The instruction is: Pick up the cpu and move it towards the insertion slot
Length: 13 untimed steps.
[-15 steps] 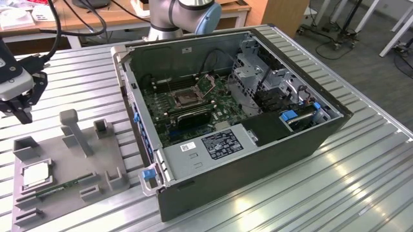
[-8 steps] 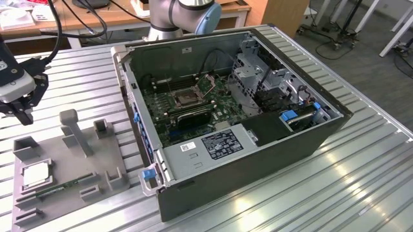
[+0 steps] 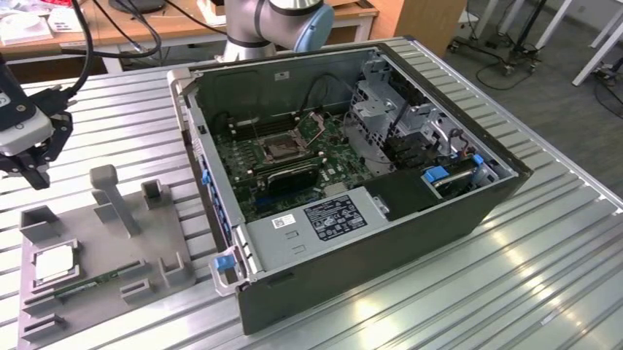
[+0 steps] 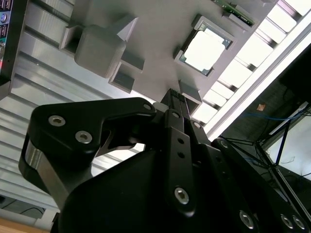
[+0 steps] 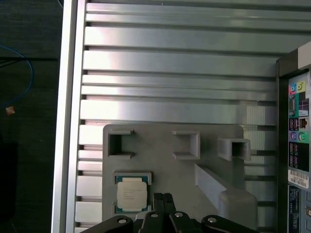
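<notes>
cpu [image 5: 131, 192] is lying flat in a square recess of the grey holder plate [image 5: 160, 141], shiny side up, below the tool [image 5: 163, 201] and apart from it. In the first wrist view the chip is sitting just to one side of the tool's fingertips; nothing is touching it. In the second wrist view the cpu [image 4: 204, 51] is showing beyond the tip of the tool [image 4: 176, 94], bright and square in its pocket on the plate [image 4: 155, 39], with the green memory stick [image 4: 238, 12] lying just past it.

In both wrist views the tool's two dark fingers are pressing together with no gap between them and nothing gripped.

In the exterior view the tool [image 3: 34, 175] is hanging in the air over the slatted metal table [image 3: 545, 277], above the far edge of the holder plate [image 3: 98, 240]. The cpu [image 3: 54, 262] is resting lower down and nearer the camera than the tool, and the memory stick [image 3: 98, 281] is lying beside the chip.

The insertion slot [image 3: 280, 148] is sitting on the green board inside the open computer case [image 3: 389, 248], well away from the tool toward the exterior view's right, its silver frame surrounding a dark square
</notes>
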{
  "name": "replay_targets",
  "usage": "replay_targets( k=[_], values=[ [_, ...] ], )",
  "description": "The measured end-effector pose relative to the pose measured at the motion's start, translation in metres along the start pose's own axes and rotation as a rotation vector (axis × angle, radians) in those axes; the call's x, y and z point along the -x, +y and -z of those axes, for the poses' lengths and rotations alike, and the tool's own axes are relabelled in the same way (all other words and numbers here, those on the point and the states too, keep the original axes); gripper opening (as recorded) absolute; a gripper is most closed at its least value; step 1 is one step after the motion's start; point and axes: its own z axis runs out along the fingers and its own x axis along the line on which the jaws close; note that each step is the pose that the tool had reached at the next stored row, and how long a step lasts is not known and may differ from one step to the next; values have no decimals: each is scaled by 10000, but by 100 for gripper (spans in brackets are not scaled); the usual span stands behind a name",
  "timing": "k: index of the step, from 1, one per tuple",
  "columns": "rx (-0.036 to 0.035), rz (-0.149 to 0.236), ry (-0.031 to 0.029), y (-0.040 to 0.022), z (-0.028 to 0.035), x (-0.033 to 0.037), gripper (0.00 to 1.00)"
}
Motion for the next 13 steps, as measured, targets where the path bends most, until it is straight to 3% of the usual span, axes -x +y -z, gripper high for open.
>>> replay_targets(
  k=[13],
  values=[
    [0, 0, 1, 0, -7, -14, 11]
  ],
)
